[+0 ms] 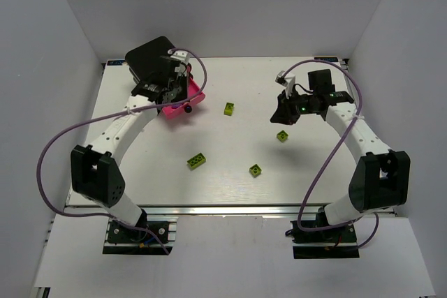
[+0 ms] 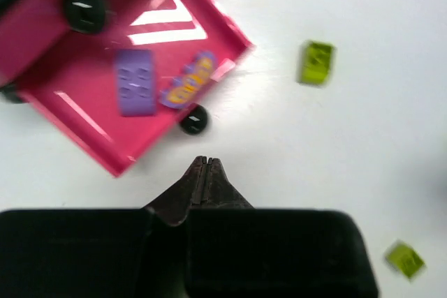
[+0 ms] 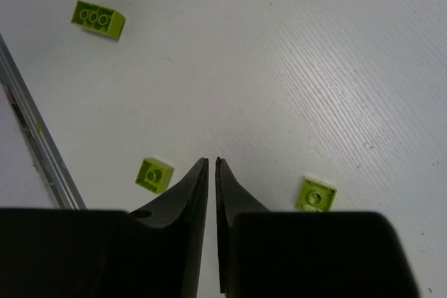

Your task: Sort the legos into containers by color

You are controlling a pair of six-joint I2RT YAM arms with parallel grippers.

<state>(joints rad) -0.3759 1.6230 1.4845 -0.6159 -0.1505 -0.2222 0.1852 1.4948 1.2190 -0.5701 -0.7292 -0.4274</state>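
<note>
White table (image 1: 223, 137) with lime legos (image 1: 229, 108), white walls (image 1: 209, 5)

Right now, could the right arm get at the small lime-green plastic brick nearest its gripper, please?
Probably yes: the lime-green brick lies alone beside the right gripper, nothing between; the near-shut jaws must open first.

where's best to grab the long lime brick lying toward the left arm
Grip the long lime brick across its two long side walls, around mid-length, coming straight down from above. It lies flat with nothing touching it, so jaws turned across its narrow width should fit.
</note>
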